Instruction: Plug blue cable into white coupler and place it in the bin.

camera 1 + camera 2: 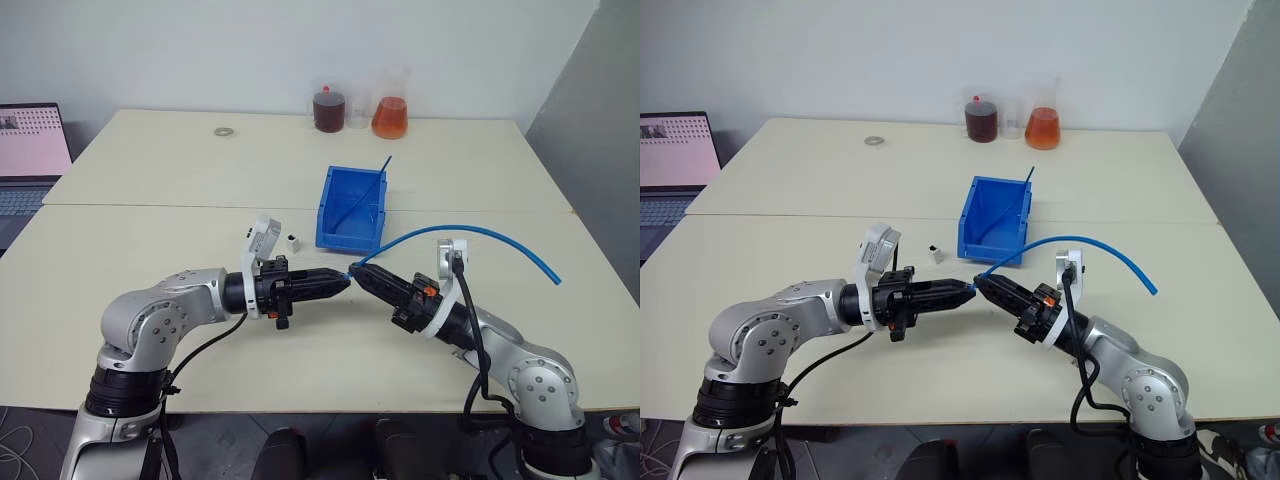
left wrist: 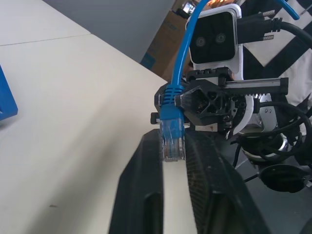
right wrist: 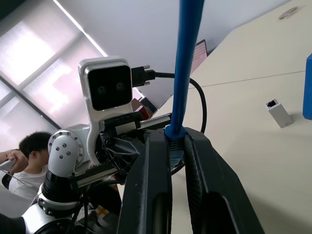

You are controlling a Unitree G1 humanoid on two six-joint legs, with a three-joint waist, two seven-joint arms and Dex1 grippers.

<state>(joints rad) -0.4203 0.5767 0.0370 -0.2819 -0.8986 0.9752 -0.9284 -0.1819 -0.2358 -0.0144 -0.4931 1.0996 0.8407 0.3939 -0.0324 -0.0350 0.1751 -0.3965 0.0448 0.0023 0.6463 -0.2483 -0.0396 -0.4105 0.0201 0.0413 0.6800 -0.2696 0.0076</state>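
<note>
Both grippers meet tip to tip above the table's near half. The blue cable [image 1: 470, 229] arcs from them up and out to the right, its far end hanging free in the air. My right gripper [image 1: 362, 277] is shut on the cable's blue boot [image 2: 171, 100], just behind the clear plug [image 2: 173, 142]. The plug sits between the fingers of my left gripper [image 1: 343, 281], which lie close against its sides. The white coupler [image 1: 294, 242] stands loose on the table behind the left gripper, its dark socket facing up. Behind the grippers stands the bin [image 1: 333, 205].
A thin straight blue strand [image 1: 371, 189] leans in the bin and pokes over its back wall. Two flasks of dark [image 1: 329, 109] and orange liquid [image 1: 390, 116] and a small ring [image 1: 223, 131] sit at the table's far edge. A laptop [image 1: 30, 150] is at far left. A person [image 3: 30, 148] sits beyond.
</note>
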